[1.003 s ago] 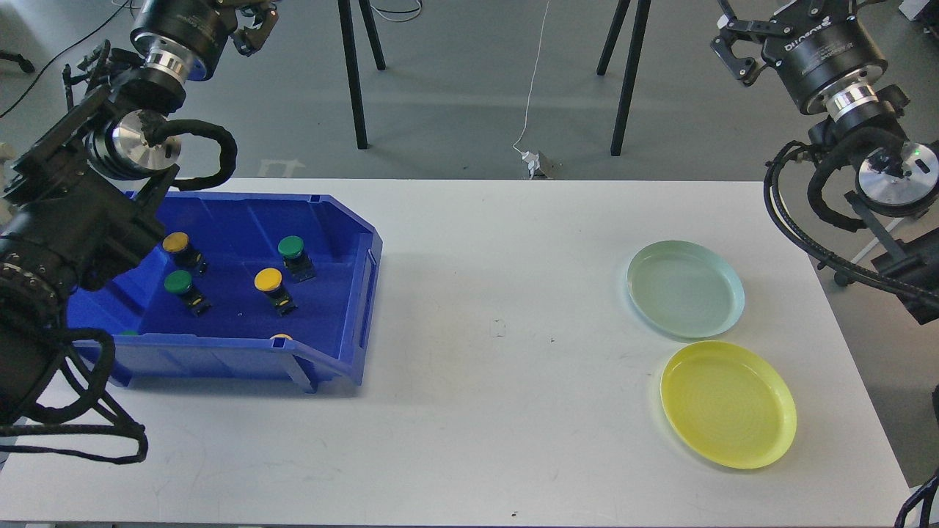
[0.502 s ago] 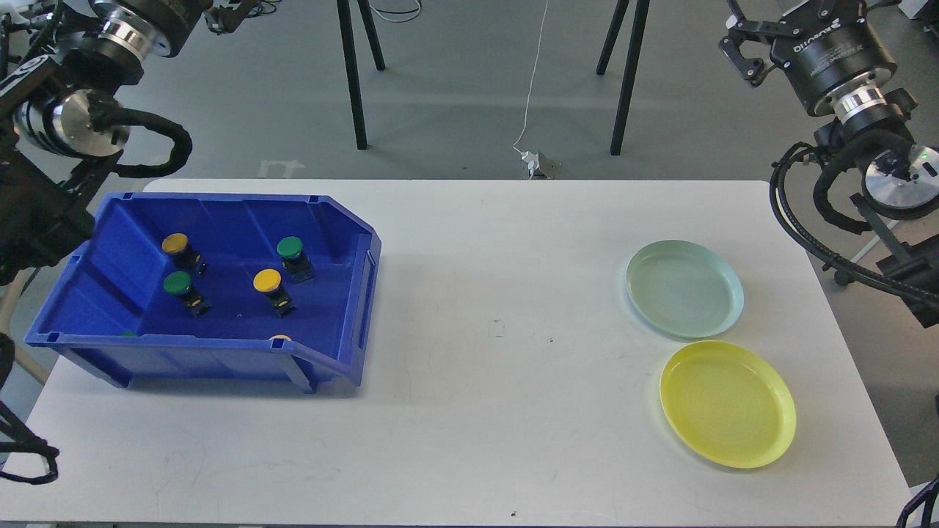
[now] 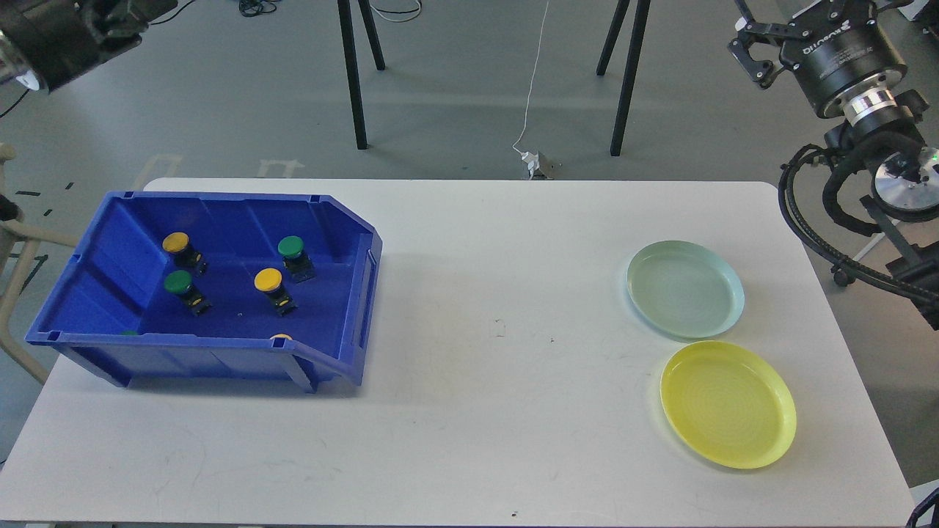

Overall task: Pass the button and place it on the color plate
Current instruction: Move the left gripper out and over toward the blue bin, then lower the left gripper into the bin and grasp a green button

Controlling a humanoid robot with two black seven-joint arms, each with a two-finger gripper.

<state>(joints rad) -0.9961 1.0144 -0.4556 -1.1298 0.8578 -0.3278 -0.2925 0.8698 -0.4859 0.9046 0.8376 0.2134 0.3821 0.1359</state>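
A blue bin [image 3: 363, 293] stands on the left of the white table [image 3: 499, 411]. In it lie two yellow-capped buttons [image 3: 176, 243] [image 3: 268, 279] and two green-capped buttons [image 3: 291, 246] [image 3: 177, 281]. Another yellow cap [image 3: 280, 337] and a green cap [image 3: 128, 333] peek over the bin's front wall. A pale green plate [image 3: 685, 288] and a yellow plate [image 3: 728, 403] lie at the right, both bare. Only part of my left arm [image 3: 51, 33] shows at the top left corner; its gripper is out of view. My right gripper [image 3: 755, 51] is high at the top right, too cut off to read.
Black stand legs [image 3: 356, 81] [image 3: 623, 81] and a white cable with a plug [image 3: 537, 163] are on the floor behind the table. A pale chair frame [image 3: 18, 249] stands left of the bin. My right arm's cables [image 3: 814, 235] hang beside the table's right edge.
My left arm has swung up and left, away from over the bin, which now shows whole. My right arm has shifted slightly to the right. Buttons and plates have not moved.
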